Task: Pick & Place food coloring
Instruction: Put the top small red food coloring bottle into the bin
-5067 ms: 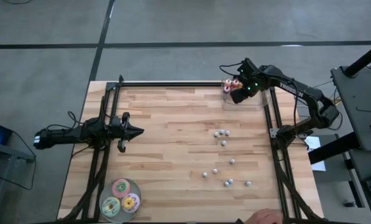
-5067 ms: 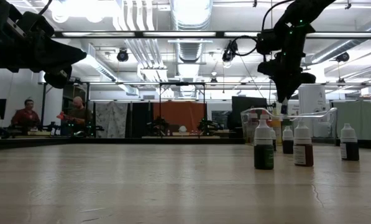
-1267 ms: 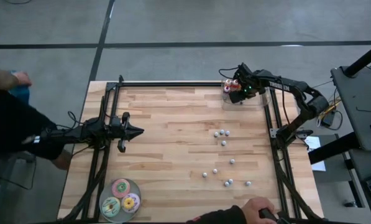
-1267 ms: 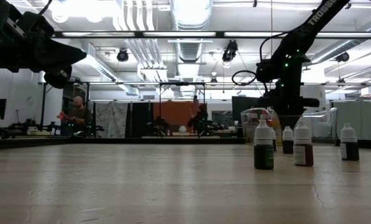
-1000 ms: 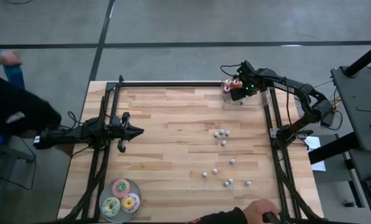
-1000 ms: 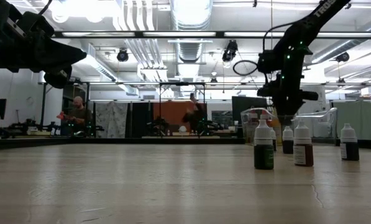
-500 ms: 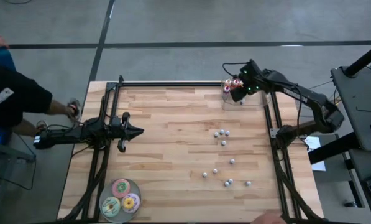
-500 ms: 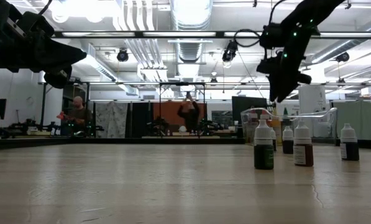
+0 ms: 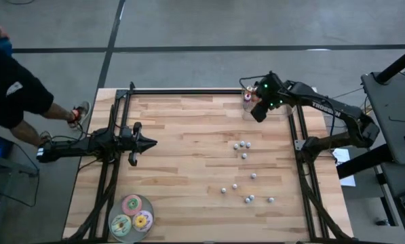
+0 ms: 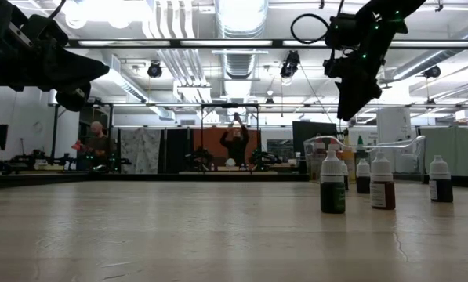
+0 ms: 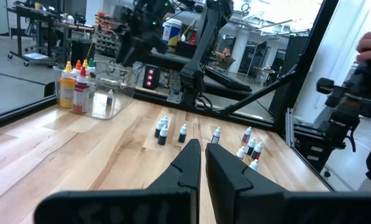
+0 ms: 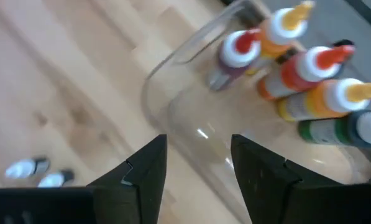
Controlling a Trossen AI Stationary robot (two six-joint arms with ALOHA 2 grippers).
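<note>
Nearest the table's front edge lie three flat round discs (image 9: 132, 216). Farther in, small food coloring bottles (image 9: 241, 145) stand scattered over the right half of the wooden table (image 9: 188, 156), with white caps and dark bodies. At the left edge the left gripper (image 9: 148, 143) waits above the wood with its fingers pressed together. At the far right corner a clear container (image 12: 191, 124) holds several more bottles (image 12: 297, 68); the right gripper (image 12: 194, 168) hangs above it, fingers spread and holding nothing.
</note>
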